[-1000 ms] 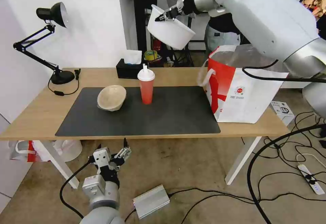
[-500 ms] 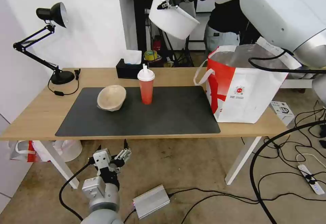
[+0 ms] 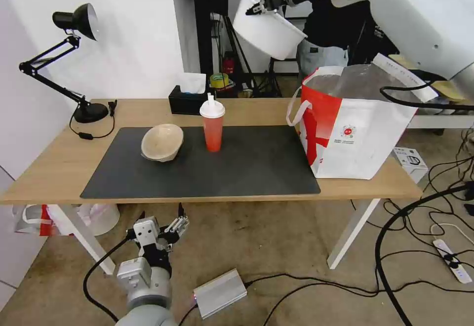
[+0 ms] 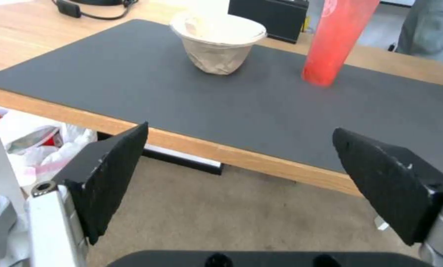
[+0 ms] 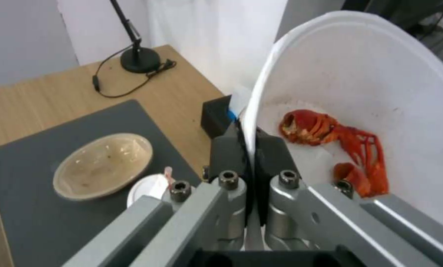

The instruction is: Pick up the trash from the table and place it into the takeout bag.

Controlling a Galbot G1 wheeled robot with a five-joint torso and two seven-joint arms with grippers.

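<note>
We logged the right gripper point(image 3: 257, 8) high above the far edge of the table point(image 3: 49, 168), its jaws pinched tight on the rim of the white bowl point(image 3: 269, 32). The bowl hung tilted in the air, at about 10 o'clock from the takeout bag point(image 3: 355, 133) and clear of it. In the right wrist view the gripper point(image 5: 247, 141) clamped the bowl wall point(image 5: 379, 74) between both pads, and red food scraps point(image 5: 340, 144) lay inside against the lower wall.

The takeout bag stood upright at the table's right end, mouth open with the foil lining visible, just beside the right edge of the dark mat point(image 3: 207, 168).

The beige pulp bowl point(image 3: 162, 142) sat upright on the mat's left half, and the red cup point(image 3: 213, 128) with its white lid stood upright at 3 o'clock from it, near but apart. Both also appeared in the left wrist view, bowl point(image 4: 216, 44) and cup point(image 4: 335, 40).

The left gripper point(image 3: 163, 224) hung below the table's near edge, at 6 o'clock from the pulp bowl, with its fingers point(image 4: 112, 174) spread wide and holding nothing.

A black tissue box point(image 3: 187, 101) and a desk lamp point(image 3: 74, 59) stood along the far side.
</note>
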